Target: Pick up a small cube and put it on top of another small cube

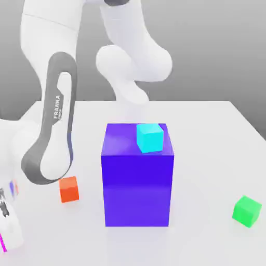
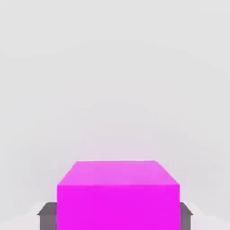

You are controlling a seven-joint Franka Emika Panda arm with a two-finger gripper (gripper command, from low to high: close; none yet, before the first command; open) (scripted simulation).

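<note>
The small cube [image 2: 118, 202] was plain and bright magenta-pink, with flat faces and straight edges. Its upper face looked a little paler than its front face. It was between the two fingers [image 2: 48, 216] of the gripper [image 2: 118, 218], and both of them touched its sides.

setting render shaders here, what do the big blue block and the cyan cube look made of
Big blue block: perhaps glossy plastic, given the paler sheen on its top.
Cyan cube: possibly smooth plastic too; flat, even colour, no visible grain.
</note>
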